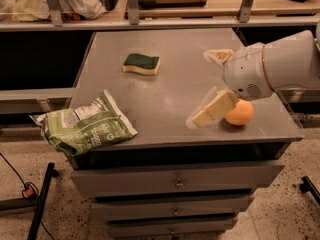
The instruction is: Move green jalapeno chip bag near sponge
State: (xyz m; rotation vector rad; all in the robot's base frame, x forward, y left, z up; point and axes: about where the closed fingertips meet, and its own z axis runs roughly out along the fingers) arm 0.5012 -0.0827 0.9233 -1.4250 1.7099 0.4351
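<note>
The green jalapeno chip bag [85,126] lies crinkled on the table's front left corner, hanging partly over the edge, with its nutrition label facing up. The sponge [141,63], dark green on top with a pale yellow base, lies toward the back middle of the grey table [165,96]. My gripper [215,84] is over the right side of the table, far from the bag. Its two pale fingers are spread wide with nothing between them, one finger [212,110] low near the front and the other near the back.
A round orange fruit [239,113] sits on the table's right front, just behind the lower finger. Drawers are below the tabletop. A shelf with rails and clutter runs along the back. A dark stand leg is on the floor at the left.
</note>
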